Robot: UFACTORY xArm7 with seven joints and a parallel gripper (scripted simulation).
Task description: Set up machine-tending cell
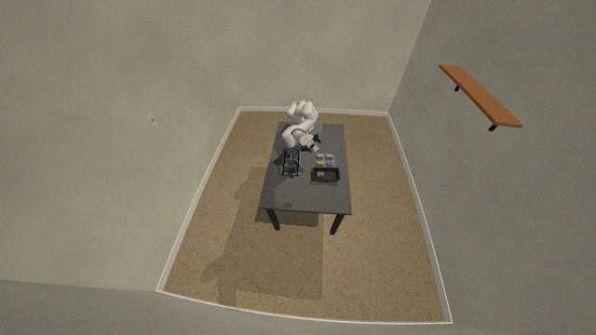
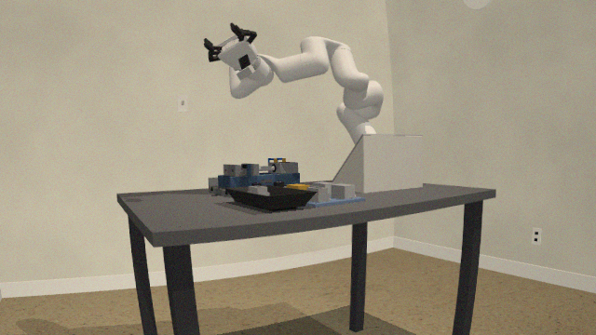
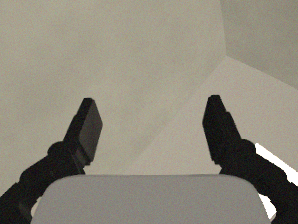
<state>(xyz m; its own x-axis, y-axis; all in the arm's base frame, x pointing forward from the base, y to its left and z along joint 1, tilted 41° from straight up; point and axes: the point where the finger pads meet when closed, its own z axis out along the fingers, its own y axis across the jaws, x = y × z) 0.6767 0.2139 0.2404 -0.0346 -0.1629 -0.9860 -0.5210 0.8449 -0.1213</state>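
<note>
My gripper [image 2: 230, 41] is open and empty, raised high above the table and pointing up toward the wall and ceiling; in the wrist view its two black fingers frame only bare wall. Far below, the blue vise [image 2: 258, 177] stands on the grey table, also seen from above [image 1: 290, 161]. The black outfeed tray [image 2: 272, 195] sits in front of it, with a grey part inside [image 2: 259, 189]. The blue infeed plate [image 2: 336, 200] holds grey aluminium blanks [image 2: 343, 190] and a yellow brass blank [image 2: 298, 186]. From above the plate [image 1: 324, 160] lies behind the tray [image 1: 325, 175].
The arm's grey pedestal [image 2: 382, 163] stands at the table's back right. A wooden shelf [image 1: 480, 96] hangs on the right wall, far from the table. The room's walls close in behind the table.
</note>
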